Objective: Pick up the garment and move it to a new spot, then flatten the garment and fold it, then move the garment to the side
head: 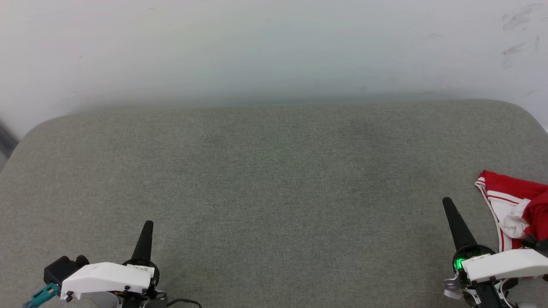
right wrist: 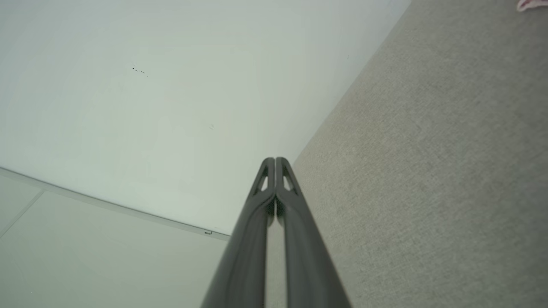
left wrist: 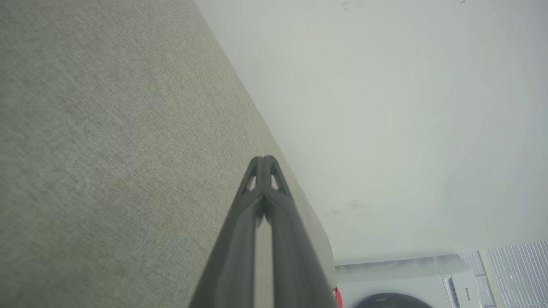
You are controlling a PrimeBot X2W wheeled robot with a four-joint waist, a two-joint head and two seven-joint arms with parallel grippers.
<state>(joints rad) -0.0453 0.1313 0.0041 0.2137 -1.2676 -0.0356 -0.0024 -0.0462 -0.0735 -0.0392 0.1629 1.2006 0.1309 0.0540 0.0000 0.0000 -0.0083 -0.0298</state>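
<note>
The garment (head: pixel 513 205), red with white fabric and red-and-white striped trim, lies crumpled at the right edge of the grey cushioned surface (head: pixel 274 184), partly cut off by the frame. A sliver of its red (left wrist: pixel 337 297) shows in the left wrist view, and a pale corner (right wrist: pixel 531 4) in the right wrist view. My right gripper (head: pixel 448 201) sits just left of the garment, shut, tips together (right wrist: pixel 275 159), holding nothing. My left gripper (head: pixel 148 223) is at the lower left, shut and empty (left wrist: pixel 264 157), far from the garment.
A white wall (head: pixel 274 47) rises behind the grey surface, which has rounded far corners. In the left wrist view a white washing machine (left wrist: pixel 406 282) stands beyond the surface's end.
</note>
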